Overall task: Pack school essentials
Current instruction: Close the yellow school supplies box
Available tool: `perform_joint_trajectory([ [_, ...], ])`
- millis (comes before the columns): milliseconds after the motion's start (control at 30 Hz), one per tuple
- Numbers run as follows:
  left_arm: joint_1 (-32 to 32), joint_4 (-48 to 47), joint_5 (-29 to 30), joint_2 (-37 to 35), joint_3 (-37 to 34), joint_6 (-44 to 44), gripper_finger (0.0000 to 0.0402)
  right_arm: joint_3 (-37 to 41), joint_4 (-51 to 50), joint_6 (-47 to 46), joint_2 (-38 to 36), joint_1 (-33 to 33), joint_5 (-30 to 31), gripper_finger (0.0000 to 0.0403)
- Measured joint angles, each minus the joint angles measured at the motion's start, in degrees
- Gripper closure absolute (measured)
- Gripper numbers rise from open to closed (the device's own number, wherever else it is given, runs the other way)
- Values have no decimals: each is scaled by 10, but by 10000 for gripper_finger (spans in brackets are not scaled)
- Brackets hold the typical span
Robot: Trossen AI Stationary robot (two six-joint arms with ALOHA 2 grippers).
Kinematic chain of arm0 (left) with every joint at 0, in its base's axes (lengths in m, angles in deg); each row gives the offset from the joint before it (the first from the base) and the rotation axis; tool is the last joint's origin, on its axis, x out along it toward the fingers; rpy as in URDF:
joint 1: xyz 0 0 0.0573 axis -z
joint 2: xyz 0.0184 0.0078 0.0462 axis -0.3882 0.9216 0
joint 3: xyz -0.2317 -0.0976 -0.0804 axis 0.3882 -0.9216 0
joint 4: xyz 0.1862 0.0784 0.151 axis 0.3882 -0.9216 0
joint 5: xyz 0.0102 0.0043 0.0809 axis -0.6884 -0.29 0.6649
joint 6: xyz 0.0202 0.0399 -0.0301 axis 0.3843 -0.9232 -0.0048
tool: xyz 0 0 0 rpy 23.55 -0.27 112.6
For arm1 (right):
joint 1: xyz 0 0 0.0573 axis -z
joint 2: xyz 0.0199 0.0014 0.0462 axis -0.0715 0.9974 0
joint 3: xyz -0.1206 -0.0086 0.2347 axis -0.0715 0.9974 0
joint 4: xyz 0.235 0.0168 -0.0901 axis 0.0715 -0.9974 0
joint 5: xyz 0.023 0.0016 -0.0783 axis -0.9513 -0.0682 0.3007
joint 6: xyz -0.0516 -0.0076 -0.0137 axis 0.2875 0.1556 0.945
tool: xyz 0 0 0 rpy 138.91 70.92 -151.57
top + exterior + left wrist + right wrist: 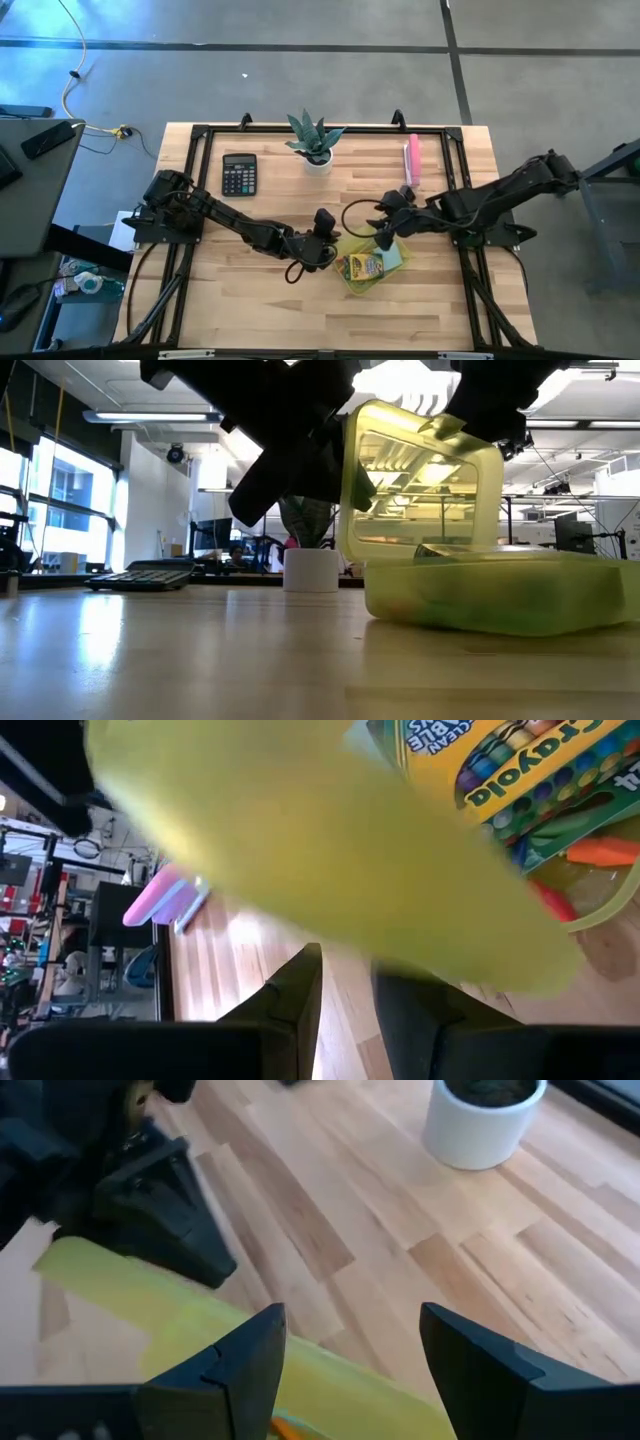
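1. While you look down, the table [250, 300] carries a yellow-green box [372, 268] near its middle, lid [420, 475] upright.
2. Your left gripper [322, 243] is at that lid.
3. Your right gripper [388, 232] hovers beside it, fingers apart.
4. The crayon box [361, 266] lies inside.

Translucent yellow-green case [372, 272], yellow-and-green crayon box [362, 266], black calculator [239, 174], pink bar [413, 159].

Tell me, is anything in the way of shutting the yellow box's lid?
Nothing visible blocks it. The lid stands upright at the back of the yellow box. The left gripper and right gripper are both at it. The crayon box lies flat inside.
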Motion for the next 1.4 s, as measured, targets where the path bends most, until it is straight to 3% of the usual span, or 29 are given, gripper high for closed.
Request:
perform_joint_trajectory([
  [633,0,-6,19,0,0,20,321,0,-48,-77,-6,-80,-13,179],
  [1033,1,5,25,0,0,197,321,0,-110,-193,28,-146,-2,179],
  [1200,1,51,-37,0,0,257,321,0,-111,-217,72,-159,-2,179],
  [1400,2,107,-177,0,0,330,321,0,-111,-242,117,-171,-3,179],
])
